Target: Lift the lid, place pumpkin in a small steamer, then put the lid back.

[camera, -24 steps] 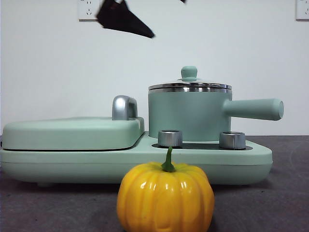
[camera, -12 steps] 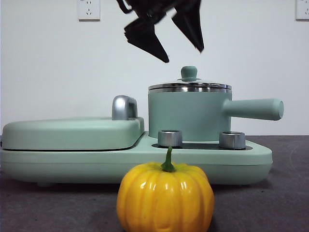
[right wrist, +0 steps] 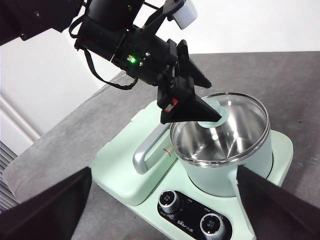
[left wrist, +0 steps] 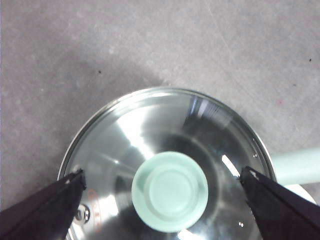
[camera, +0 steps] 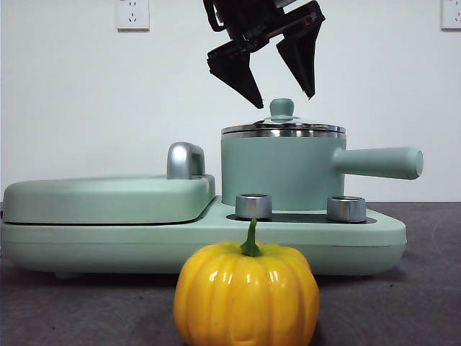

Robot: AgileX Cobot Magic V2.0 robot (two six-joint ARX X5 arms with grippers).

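Lid (camera: 282, 127) closes steamer (camera: 281, 173); pumpkin (camera: 247, 295) in front.

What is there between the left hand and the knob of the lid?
Nothing: in the front view the open left hand hangs just above the lid, with only bare air over its knob.

Left gripper (camera: 284, 96): enters from above, wrist tilted, jaws spread wide, pointing down, one tip each side of lid knob (left wrist: 170, 191), just above it. No contact seen. Nothing held.

Right gripper (right wrist: 162, 197): high, set back from left gripper, angled down toward it. Jaws wide apart, nothing between them.
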